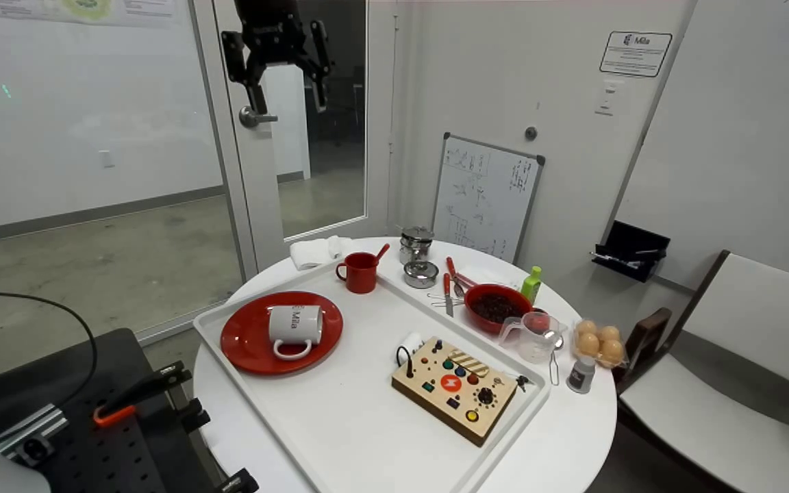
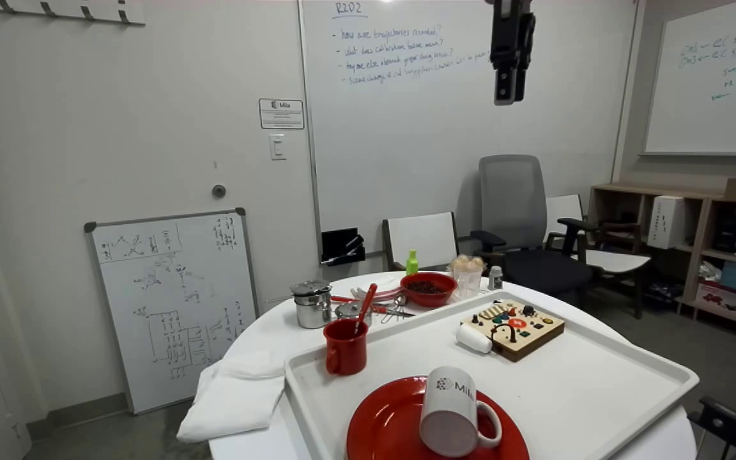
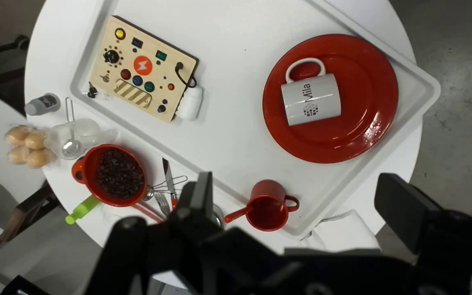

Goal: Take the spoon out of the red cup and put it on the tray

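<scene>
On the table (image 1: 559,438) in front of me, sides taken as in an exterior view, the tray (image 1: 340,411) bears the plate (image 1: 247,329) at left with the mug (image 1: 293,323) lying on it, the button box (image 1: 453,392) at right and, in the far corner, the cup (image 1: 360,275), the spoon (image 1: 382,252) leaning rightward in it. The cloth (image 1: 314,254) lies behind the cup and to its left. Beyond the tray's far long edge come, left to right, the pots (image 1: 415,250), the cutlery (image 1: 446,283), the bowl (image 1: 480,322) with the bottle (image 1: 531,283) just behind, the measuring jug (image 1: 535,342) and the eggs (image 1: 598,342), the shaker (image 1: 581,374) before them.
</scene>
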Controlling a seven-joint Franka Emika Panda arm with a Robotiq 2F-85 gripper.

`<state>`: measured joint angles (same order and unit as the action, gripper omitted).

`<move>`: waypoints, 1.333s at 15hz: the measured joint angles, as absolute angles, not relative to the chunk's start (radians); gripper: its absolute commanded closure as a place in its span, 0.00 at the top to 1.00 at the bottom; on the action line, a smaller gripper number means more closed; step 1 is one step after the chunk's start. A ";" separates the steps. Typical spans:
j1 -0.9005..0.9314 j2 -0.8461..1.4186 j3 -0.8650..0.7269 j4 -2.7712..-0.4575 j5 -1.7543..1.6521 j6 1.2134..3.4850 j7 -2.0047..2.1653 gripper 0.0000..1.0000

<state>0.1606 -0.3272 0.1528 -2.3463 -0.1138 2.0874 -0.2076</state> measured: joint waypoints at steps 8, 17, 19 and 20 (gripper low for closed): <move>0.162 -0.165 0.159 -2.224 -0.118 2.054 -0.222 1.00; 0.163 -0.032 0.162 -2.172 -0.178 2.065 -0.231 1.00; 0.164 0.049 0.167 -2.116 -0.219 2.079 -0.239 1.00; 0.165 0.089 0.169 -2.085 -0.236 2.085 -0.245 1.00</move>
<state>0.1651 0.0886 0.1687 -2.0852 -0.2358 2.0850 -0.2452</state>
